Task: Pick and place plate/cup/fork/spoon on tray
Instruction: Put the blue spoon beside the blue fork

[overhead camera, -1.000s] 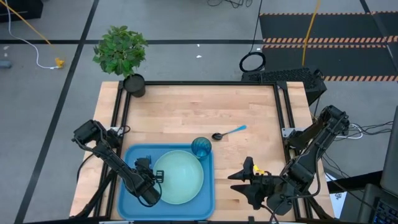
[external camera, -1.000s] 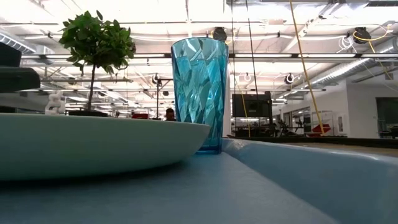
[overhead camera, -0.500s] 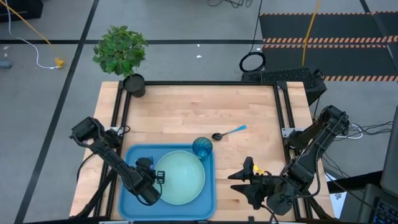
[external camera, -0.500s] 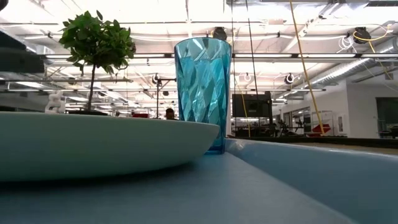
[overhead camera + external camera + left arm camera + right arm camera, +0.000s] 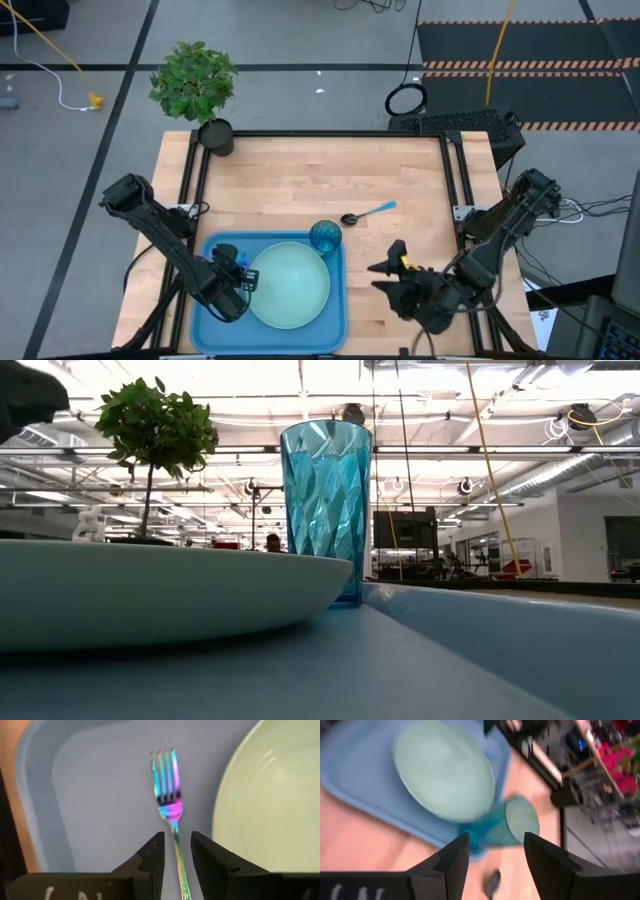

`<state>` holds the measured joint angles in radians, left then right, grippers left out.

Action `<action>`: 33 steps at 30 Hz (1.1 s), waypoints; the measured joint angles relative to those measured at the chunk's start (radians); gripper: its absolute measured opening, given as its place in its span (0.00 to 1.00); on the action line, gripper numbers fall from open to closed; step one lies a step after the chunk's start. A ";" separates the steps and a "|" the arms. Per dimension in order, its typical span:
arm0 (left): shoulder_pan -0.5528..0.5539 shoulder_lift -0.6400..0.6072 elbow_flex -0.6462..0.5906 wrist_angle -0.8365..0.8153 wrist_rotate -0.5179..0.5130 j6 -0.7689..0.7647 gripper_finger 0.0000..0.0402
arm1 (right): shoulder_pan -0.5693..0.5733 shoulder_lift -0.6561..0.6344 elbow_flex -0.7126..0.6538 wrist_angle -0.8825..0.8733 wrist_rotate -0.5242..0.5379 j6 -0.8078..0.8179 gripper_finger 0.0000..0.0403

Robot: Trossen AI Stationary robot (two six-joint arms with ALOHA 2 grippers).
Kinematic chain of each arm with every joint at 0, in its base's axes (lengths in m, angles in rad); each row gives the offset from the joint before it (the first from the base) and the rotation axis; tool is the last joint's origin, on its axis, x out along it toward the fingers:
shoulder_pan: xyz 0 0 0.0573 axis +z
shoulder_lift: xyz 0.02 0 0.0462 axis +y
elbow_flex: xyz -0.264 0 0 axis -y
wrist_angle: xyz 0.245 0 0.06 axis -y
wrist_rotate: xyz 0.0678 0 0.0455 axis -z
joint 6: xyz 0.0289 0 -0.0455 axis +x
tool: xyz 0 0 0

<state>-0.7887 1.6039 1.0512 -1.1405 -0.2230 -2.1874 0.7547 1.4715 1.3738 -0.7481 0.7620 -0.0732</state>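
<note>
The fork (image 5: 171, 795) lies flat on the floor of the tray (image 5: 215, 247), in the strip between the tray's left wall and the plate (image 5: 288, 284); my left wrist view shows it best, tines pointing away from me, its shaft running back between my fingers. From above, my left gripper (image 5: 238, 277) covers part of that spot and only the fork's tines can be seen. Left gripper (image 5: 176, 851): fingers parted, one on each side of the shaft, with a visible gap either side, so released, not clamped. The plate sits inside the tray and the cup (image 5: 324, 237) stands upright at the tray's far right corner, just beside the plate rim. The low view confirms the cup (image 5: 326, 510) standing on the tray floor behind the plate (image 5: 160, 595), but shows no fork. The spoon (image 5: 368, 213) is on the bare wood of the table (image 5: 300, 180), outside the tray, bowl toward the cup; the high view alone shows it clearly. My right gripper (image 5: 385, 275) hangs over the wood to the right of the tray; its wrist view shows the fingers (image 5: 452, 862) spread wide, holding nothing, looking toward plate and cup. Against half a second ago: my right arm has shifted forward and turned, my left arm's elbow has moved outward, and plate, cup and spoon are unchanged.
</note>
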 joint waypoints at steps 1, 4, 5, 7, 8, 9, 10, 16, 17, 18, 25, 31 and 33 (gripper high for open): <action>0.000 -0.005 0.000 -0.001 -0.011 0.017 0.25 | -0.017 -0.006 -0.024 -0.001 0.000 0.001 0.45; -0.003 -0.021 0.000 0.002 -0.052 0.064 0.25 | -0.086 -0.029 -0.115 0.032 0.000 0.005 0.45; -0.007 -0.027 0.000 0.007 -0.075 0.081 0.25 | -0.113 -0.041 -0.147 0.050 -0.004 0.006 0.45; -0.012 -0.037 0.000 0.018 -0.123 0.111 0.25 | -0.161 -0.071 -0.225 0.081 -0.007 0.009 0.45; -0.013 -0.045 0.000 0.018 -0.146 0.127 0.25 | -0.187 -0.088 -0.263 0.099 -0.012 0.008 0.45; -0.013 -0.054 0.000 0.018 -0.165 0.141 0.25 | -0.214 -0.108 -0.302 0.130 -0.034 0.001 0.45; -0.013 -0.065 0.000 0.018 -0.181 0.155 0.25 | -0.240 -0.131 -0.341 0.165 -0.060 -0.009 0.45; -0.011 -0.139 0.000 0.017 -0.335 0.273 0.25 | -0.420 -0.256 -0.561 0.399 -0.209 -0.088 0.45; -0.011 -0.151 0.000 0.018 -0.368 0.300 0.25 | -0.453 -0.271 -0.594 0.438 -0.242 -0.106 0.45; -0.011 -0.163 0.000 0.019 -0.402 0.326 0.25 | -0.486 -0.282 -0.622 0.482 -0.282 -0.122 0.45; -0.010 -0.207 0.001 0.134 -0.587 0.528 0.25 | -0.688 -0.261 -0.800 0.756 -0.570 -0.132 0.43; 0.002 -0.206 0.001 0.293 -0.600 0.720 0.25 | -0.822 -0.184 -0.889 0.907 -0.692 -0.151 0.36; 0.008 -0.206 0.001 0.369 -0.606 0.791 0.25 | -0.860 -0.151 -0.890 0.917 -0.734 -0.167 0.34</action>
<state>-0.7805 1.3979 1.0519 -0.7711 -0.8293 -1.3962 -0.1051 1.3206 0.4835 0.1688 0.0280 -0.2401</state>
